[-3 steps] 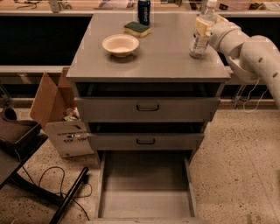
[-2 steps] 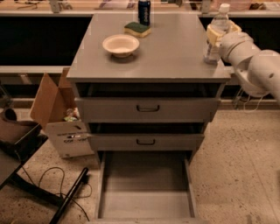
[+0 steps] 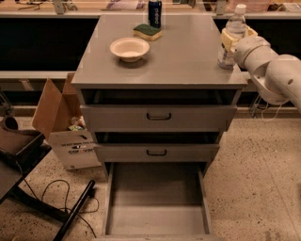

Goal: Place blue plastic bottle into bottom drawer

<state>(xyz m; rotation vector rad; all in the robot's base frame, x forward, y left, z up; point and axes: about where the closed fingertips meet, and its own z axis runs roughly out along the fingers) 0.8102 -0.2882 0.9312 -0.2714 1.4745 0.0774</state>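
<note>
Tool [image 3: 233,40] around one blue plastic bottle [image 3: 236,22]

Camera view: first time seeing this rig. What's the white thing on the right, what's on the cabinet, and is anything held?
There are several pictures, all from a camera looking down at the front of a grey cabinet. The white jointed thing coming in from the right is a robot arm. At its tip is a two-finger pincer, closed round the middle of the blue plastic bottle, a clear bottle with a white cap, at the right edge of the top. Whether the bottle's base touches the top I cannot tell. Also on the top are a pale bowl, a sponge behind it and a dark drink can at the back. The bottom drawer is pulled far out. The two upper drawers are open only a crack.
</note>
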